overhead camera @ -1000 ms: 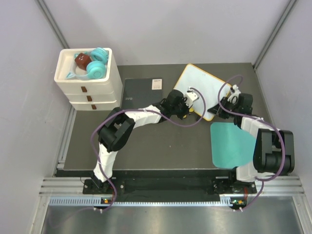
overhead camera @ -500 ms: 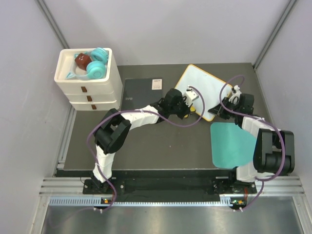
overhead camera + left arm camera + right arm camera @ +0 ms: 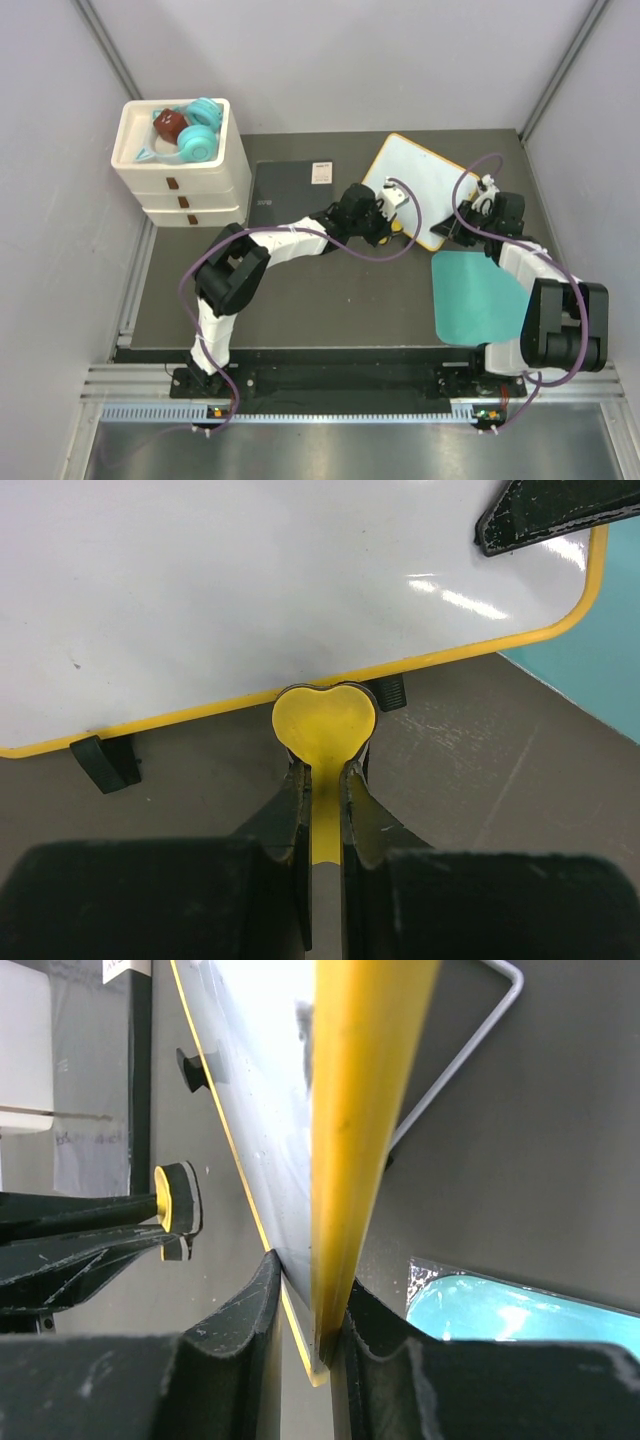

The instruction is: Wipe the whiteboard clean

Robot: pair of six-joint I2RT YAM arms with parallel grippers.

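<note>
1. Table: dark work surface carrying every item below.
2. Whiteboard: sits at 1 o'clock on the table, turned diagonally, with its 4 o'clock edge held by the right fingers.
   - The face appears blank.
   - It is judged light, stiff and thin, with a glossy, slippery face.
   - Take hold only on the yellow rim. Expect the whiteboard to pivot under wiping pressure while it is held at a single point.
3. Teal mat: lies flat at 4 o'clock on the table, just beside the whiteboard's nearest corner.
4. Right fingers: clenched across the whiteboard rim, one finger on each face.
5. Left fingers: clenched on the thin stem of the yellow eraser, at the whiteboard's 7 o'clock edge.
6. Yellow eraser: its heart-shaped head sits at the rim between two black feet. Whether it touches the white face cannot be told.
</note>
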